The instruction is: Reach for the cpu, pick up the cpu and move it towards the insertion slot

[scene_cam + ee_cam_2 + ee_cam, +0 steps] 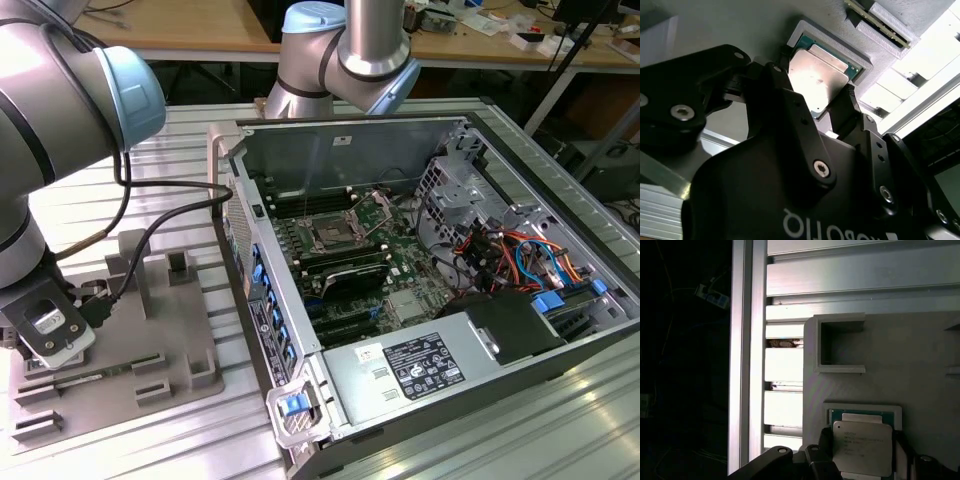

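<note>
Exterior view, gripper: the gripper (42,330) is hanging low over the grey tray (150,340), at the tray's end on the exterior view's left.
Exterior view, cpu: the cpu (45,322) is showing as a silvery patch right under the gripper, at the tray.
Exterior view, insertion slot: the insertion slot (330,237) is lying well apart from the tray, to the exterior view's right of it, inside the open computer case (330,150).
Exterior view, materials: the tray is looking like matte moulded plastic with blocky recesses. It is resting on a ribbed aluminium tabletop (180,140). The slot is showing a shiny metal frame around a dark centre.
Second wrist view, grip: the black fingers (850,97) are pressing against two opposite edges of the cpu (822,65), with no gap showing, so the gripper is probably clamping it.
Second wrist view, seat: the cpu is sitting at its square tray recess. I cannot tell whether it is lifting clear.
Second wrist view, neighbour: a thin memory stick (875,22) is lying in the tray beside that recess.
First wrist view, shape: the cpu (862,450) is showing a flat brushed-metal top on a thin green-edged board.
Step in hand: judging by this, the pick-up grasp.
Doing it well: the squeeze is wanting to be light and even on the thin edges. The chip is wanting to be kept level and square to the tray, so no corner is catching the recess wall.
</note>
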Tool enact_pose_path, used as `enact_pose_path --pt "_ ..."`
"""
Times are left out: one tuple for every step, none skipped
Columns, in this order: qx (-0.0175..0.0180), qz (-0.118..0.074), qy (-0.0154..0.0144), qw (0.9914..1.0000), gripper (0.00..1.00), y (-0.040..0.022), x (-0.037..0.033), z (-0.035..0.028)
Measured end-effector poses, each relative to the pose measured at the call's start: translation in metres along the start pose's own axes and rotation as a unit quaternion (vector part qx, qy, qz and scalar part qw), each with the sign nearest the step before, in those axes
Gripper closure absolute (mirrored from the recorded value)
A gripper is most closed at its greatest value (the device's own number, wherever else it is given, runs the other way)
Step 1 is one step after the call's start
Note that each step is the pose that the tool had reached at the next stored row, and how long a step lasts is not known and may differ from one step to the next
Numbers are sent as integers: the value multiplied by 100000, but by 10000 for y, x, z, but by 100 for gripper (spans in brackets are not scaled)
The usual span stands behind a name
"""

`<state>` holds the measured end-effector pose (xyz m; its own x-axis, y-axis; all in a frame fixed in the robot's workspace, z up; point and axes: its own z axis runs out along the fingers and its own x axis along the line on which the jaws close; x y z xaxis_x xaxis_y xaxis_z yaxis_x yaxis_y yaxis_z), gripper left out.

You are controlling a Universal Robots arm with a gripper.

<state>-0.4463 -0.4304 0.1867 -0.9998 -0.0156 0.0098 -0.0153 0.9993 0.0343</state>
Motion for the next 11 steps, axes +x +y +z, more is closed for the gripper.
enact_pose_path --pt "-2 0 0 100000 44 0 0 0" --pt "-1 -1 0 100000 45 0 0 0" --pt "-2 0 -1 100000 45 0 0 0" --pt "-4 1 -1 100000 45 0 0 0" --pt "-2 0 -1 100000 45 0 0 0" --pt "-3 1 -3 100000 45 0 0 0" --pt "-2 -1 0 100000 45 0 0 -3" --pt "7 1 11 100000 45 0 1 -13" --pt "2 1 3 100000 45 1 1 -25" --pt "1 -1 2 100000 45 2 1 -48" --pt "1 -1 6 100000 45 2 1 -68"
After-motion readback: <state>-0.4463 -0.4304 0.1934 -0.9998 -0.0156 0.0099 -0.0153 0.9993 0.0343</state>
